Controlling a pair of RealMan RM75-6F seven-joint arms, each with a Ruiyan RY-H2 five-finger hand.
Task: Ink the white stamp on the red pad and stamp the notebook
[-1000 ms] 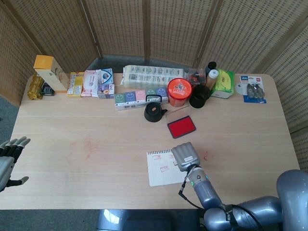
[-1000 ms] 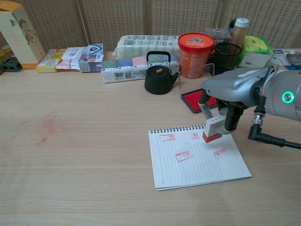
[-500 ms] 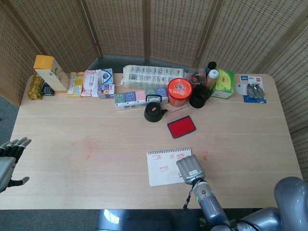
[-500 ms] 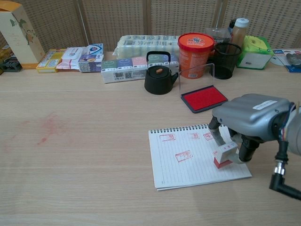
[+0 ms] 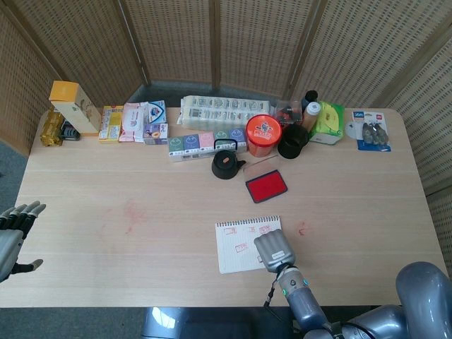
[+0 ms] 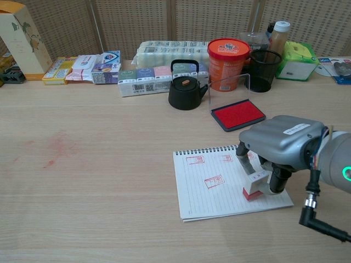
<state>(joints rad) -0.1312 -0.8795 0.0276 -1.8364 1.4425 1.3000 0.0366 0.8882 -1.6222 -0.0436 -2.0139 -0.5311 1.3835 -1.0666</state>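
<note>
My right hand holds the white stamp, whose red base sits on the lower right of the notebook. Several red stamp marks show on the spiral-bound page. In the head view the right hand covers the stamp and the right part of the notebook. The red ink pad lies open behind the notebook, its clear lid raised; it also shows in the head view. My left hand hangs at the table's left edge with fingers spread, holding nothing.
A black teapot, an orange tub, a black cup and a row of boxes line the back of the table. A faint red smear marks the wood at left.
My right hand carried the stamp from the upper right of the page toward me, and its base now sits on the lower right of the page. The left hand stayed put.
</note>
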